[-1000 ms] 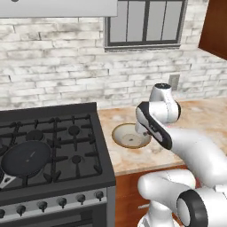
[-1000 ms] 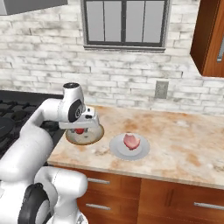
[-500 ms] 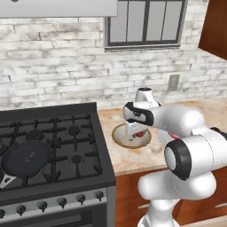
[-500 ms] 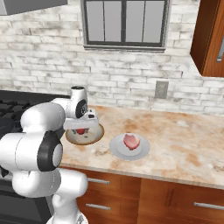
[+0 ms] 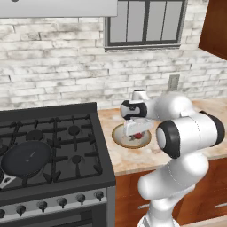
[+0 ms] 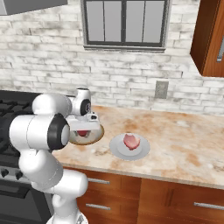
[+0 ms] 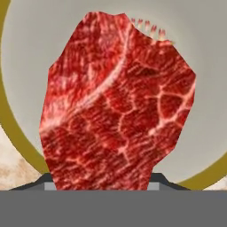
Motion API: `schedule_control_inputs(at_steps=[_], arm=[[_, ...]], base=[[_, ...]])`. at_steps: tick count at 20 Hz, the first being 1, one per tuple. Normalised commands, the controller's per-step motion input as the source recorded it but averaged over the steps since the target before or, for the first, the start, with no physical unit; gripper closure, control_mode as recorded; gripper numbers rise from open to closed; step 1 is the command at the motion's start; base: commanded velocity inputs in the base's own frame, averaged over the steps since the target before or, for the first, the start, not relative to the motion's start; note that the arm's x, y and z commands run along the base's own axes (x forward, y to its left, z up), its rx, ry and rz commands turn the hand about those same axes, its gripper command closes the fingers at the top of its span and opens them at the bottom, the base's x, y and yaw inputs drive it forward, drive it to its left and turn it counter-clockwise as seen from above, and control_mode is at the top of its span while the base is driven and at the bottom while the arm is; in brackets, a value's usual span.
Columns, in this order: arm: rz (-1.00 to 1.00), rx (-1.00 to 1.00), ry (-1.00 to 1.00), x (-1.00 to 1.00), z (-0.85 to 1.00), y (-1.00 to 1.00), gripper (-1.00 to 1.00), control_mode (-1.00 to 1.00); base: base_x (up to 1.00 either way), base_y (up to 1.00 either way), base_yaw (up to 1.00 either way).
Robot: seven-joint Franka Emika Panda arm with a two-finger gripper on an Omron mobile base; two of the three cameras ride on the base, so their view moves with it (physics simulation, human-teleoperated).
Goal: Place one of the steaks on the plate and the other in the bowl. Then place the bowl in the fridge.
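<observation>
The deep red steak sits between the fingers of my gripper, which is shut on it just over the bowl. From the left base view the gripper hangs low above the tan bowl on the counter beside the stove, and the red steak peeks out under it. In the right base view the same red steak is under the hand, just over the bowl. The pale pink steak lies on the whitish plate to the bowl's right. The fridge is out of view.
A black stove with a dark frying pan stands left of the bowl. A brick wall with an outlet runs behind the marble counter. A wooden cabinet hangs at the upper right.
The arm's elbow and upper links have swung upward. The hand with the red steak has stayed over the bowl, shifting only slightly.
</observation>
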Motion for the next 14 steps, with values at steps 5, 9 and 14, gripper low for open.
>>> schedule_control_inputs(at_steps=[5, 9, 14], arm=[[0.00, -0.01, 0.02, -0.01, -0.08, 0.00, 1.00, -1.00], [0.00, 0.00, 0.00, 0.00, -0.01, 0.00, -1.00, -1.00], [0.00, 0.00, 0.00, 0.00, 0.00, 0.00, -1.00, -1.00]], base=[[0.00, 0.00, 0.00], [0.00, 0.00, 0.00], [0.00, 0.00, 0.00]])
